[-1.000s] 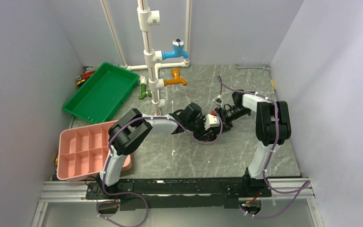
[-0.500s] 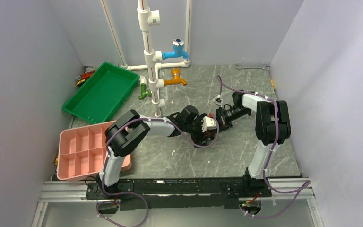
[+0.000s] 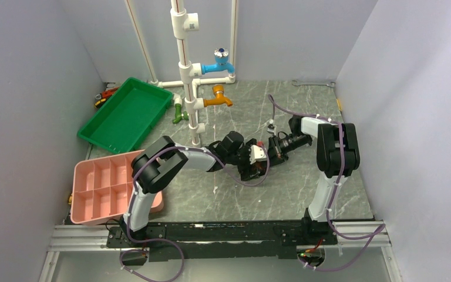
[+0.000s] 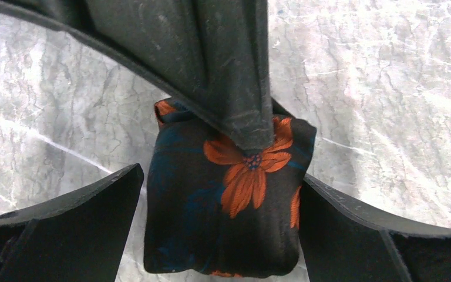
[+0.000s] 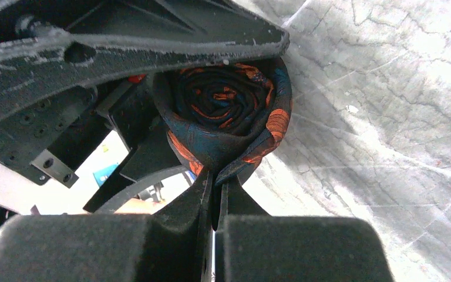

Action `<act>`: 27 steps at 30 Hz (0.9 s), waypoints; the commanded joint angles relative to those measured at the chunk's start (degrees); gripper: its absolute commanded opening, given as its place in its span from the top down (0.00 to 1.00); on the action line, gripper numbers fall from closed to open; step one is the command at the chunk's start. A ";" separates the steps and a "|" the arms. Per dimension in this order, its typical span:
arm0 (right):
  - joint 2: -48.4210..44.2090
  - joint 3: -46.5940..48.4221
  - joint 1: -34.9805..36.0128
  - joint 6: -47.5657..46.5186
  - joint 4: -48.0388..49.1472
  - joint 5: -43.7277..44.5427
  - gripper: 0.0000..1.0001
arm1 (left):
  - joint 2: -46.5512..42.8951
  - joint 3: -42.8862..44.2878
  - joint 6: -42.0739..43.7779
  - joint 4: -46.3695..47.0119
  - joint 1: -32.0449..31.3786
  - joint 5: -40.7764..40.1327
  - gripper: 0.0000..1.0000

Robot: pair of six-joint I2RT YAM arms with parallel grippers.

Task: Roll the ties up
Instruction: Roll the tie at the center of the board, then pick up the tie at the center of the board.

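The tie (image 4: 229, 194) is rolled into a tight black bundle with orange flowers, lying on the grey marbled table. My left gripper (image 4: 218, 176) stands open, one finger on each side of the roll; whether they touch it I cannot tell. Seen end-on in the right wrist view, the tie (image 5: 223, 100) is a spiral. My right gripper (image 5: 214, 176) is shut on the roll's outer layer at its near edge. In the top view the left gripper (image 3: 248, 161) and right gripper (image 3: 268, 150) meet mid-table, hiding the tie.
A white pipe stand (image 3: 183, 70) with a blue tap (image 3: 218, 61) and an orange tap (image 3: 218, 97) rises just behind the grippers. A green tray (image 3: 126, 114) and a pink compartment box (image 3: 108, 188) sit at the left. A wrench (image 3: 314, 84) lies at the back right.
The left gripper's jaws have spread wide around the roll, and the right gripper's have come together on the fabric. Both wrists have shifted slightly to the left.
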 commanded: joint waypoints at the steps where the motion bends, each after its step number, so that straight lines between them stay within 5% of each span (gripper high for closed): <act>1: 0.78 -0.17 0.14 -3.85 -1.83 2.57 1.00 | -2.20 -2.99 2.68 3.53 1.21 -0.53 0.01; 9: 1.53 0.65 -0.35 -5.93 -4.18 0.73 1.00 | -8.50 -11.75 6.56 8.07 3.62 8.61 0.01; 22: 2.97 2.02 0.74 -6.40 -4.38 -1.38 1.00 | 1.52 1.23 1.83 3.27 1.18 9.47 0.01; 24: 2.88 2.75 0.74 -6.08 -4.22 -1.18 1.00 | 2.21 2.70 2.58 -0.29 1.08 9.86 0.18; 27: 2.54 3.21 0.62 -5.42 -3.69 -1.16 1.00 | 2.36 4.84 2.76 -7.01 1.07 9.97 0.61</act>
